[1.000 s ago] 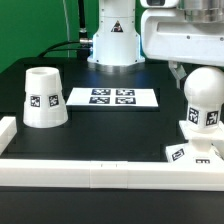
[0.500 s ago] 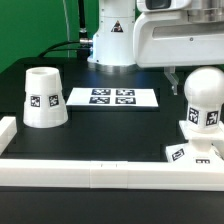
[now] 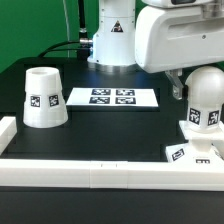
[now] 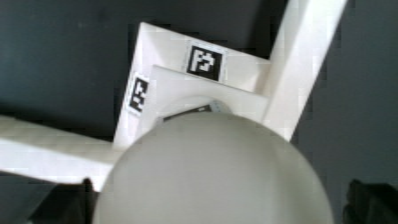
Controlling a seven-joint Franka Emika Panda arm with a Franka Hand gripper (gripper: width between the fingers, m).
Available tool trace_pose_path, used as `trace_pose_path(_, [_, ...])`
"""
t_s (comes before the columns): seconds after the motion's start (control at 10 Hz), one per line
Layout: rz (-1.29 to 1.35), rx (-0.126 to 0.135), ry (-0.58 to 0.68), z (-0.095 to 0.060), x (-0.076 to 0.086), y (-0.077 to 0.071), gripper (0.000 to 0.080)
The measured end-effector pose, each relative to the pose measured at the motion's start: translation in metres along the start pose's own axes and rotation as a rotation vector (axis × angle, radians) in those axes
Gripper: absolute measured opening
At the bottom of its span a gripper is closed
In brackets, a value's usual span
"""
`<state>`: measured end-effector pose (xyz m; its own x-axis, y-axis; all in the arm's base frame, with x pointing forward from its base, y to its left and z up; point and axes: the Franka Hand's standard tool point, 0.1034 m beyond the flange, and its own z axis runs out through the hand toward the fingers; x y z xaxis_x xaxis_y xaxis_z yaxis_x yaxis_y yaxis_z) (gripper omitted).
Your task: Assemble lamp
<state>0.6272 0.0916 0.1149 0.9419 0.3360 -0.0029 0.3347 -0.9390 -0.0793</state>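
The rounded bulb (image 3: 205, 100) stands upright on the flat square base (image 3: 194, 153) at the exterior view's right, in the corner of the white rails. My gripper (image 3: 186, 80) hangs just above and behind the bulb's top, its white hand filling the upper right. In the wrist view the bulb (image 4: 214, 165) fills the space between my two dark fingers (image 4: 64, 205), which stand apart on either side with a small gap to it. My gripper (image 4: 217, 206) is open. The base's tags (image 4: 199, 62) show beyond the bulb. The cup-like shade (image 3: 43, 97) stands mouth up at the left.
The marker board (image 3: 113, 97) lies flat in the middle of the black table. A white rail (image 3: 100, 176) runs along the front and up the left side (image 3: 8, 130). The arm's white base (image 3: 112, 40) stands at the back.
The arm's white hand has turned over the bulb. The bulb, base and shade have not moved.
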Motion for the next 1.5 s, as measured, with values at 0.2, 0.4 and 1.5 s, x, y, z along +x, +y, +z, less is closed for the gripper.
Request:
trace_pose_path(0.2, [-0.126, -0.001, -0.001, 0.0003, -0.0005, 0.0014, 0.0699])
trace_pose_path(0.4, [-0.239, -0.002, -0.002, 0.0005, -0.0009, 0.0026, 0.0699])
trace_pose_path(1.5, [-1.159, -0.086, -0.062, 0.0032, 0.0074, -0.0019, 0.0699])
